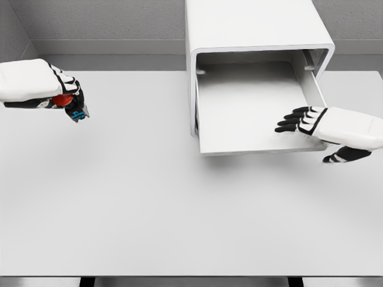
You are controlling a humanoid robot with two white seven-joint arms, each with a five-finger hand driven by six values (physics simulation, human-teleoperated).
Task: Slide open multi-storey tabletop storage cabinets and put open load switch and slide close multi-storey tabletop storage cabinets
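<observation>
A white tabletop storage cabinet (pixel 257 30) stands at the back centre-right, with its drawer (pixel 251 113) slid out toward me and nothing visible inside. My left hand (pixel 69 98) hovers over the table at the far left, shut on the load switch (pixel 70 106), a small red and blue part showing between the black fingers. My right hand (pixel 296 121) reaches in from the right, its fingers relaxed and extended over the drawer's front right corner, holding nothing.
The white table (pixel 149 209) spreads wide in front of the cabinet. A grey wall (pixel 108 24) runs behind the table, and the table's front edge lies near the bottom of the view.
</observation>
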